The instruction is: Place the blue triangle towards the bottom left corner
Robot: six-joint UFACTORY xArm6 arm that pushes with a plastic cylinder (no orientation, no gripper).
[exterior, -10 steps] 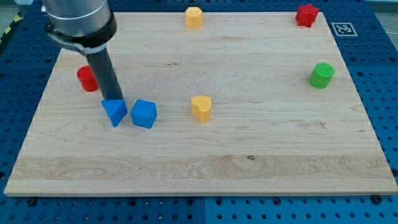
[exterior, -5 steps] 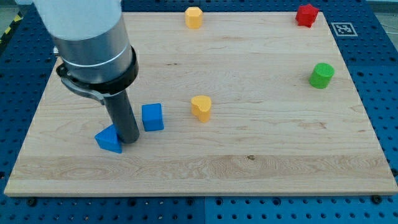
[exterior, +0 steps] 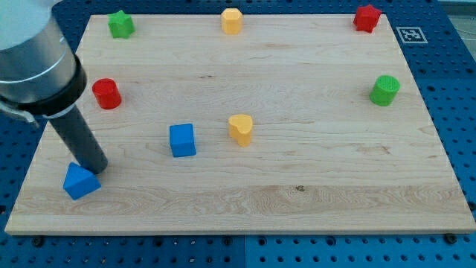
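Camera view: my tip [exterior: 97, 168] sat against the blue triangle [exterior: 80, 181], on the block's 1 o'clock side, apparently touching. So the triangle lay at roughly 7 o'clock from the tip, between it and the bottom left corner of the board [exterior: 245, 212]. That line is what matters: a push toward 7 o'clock drives the block straight at the corner. No long axis worth calling out on the triangle from this angle.

Triangle position: low on the view's left, near the left edge and near the bottom edge, but not yet right at the corner. My read: mostly done, a short nudge left at most.

No jaws on this rig, just the rod, so nothing to open or close.

Count, eight blocks:
- blue: 2, the triangle plus a blue cube [exterior: 182, 140] well apart at its 2 o'clock
- red: 2, red cylinder [exterior: 106, 93] at 12 o'clock of the tip, red star [exterior: 367, 18] top right
- green: 2, green star [exterior: 120, 24] top left, green cylinder [exterior: 385, 90] right
- yellow: 2, one yellow block [exterior: 232, 20] at top centre, other yellow block [exterior: 241, 128] mid-board

Risk, as I judge it: overshoot off the board edge.
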